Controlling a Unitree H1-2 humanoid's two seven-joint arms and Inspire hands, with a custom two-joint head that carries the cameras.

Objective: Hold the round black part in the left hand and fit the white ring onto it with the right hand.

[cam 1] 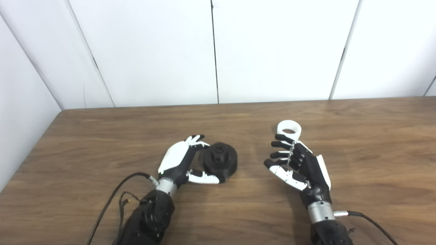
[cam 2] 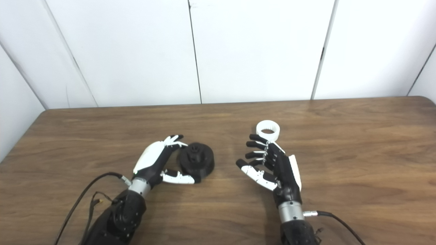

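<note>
The round black part (cam 1: 220, 159) lies flat on the wooden table (cam 1: 102, 136), a small hub sticking up from its middle. My left hand (cam 1: 180, 161) is open beside it on the left, fingers at its far edge and thumb at its near edge, cupping it without a closed grip. The white ring (cam 1: 289, 129) lies on the table further back on the right. My right hand (cam 1: 299, 163) is partly open just in front of the ring, fingers spread toward the left, holding nothing.
White wall panels (cam 1: 218, 51) stand behind the table's far edge. The table's left edge (cam 1: 30, 153) runs well away from my left arm. Black cables (cam 1: 109, 204) trail from both forearms onto the table.
</note>
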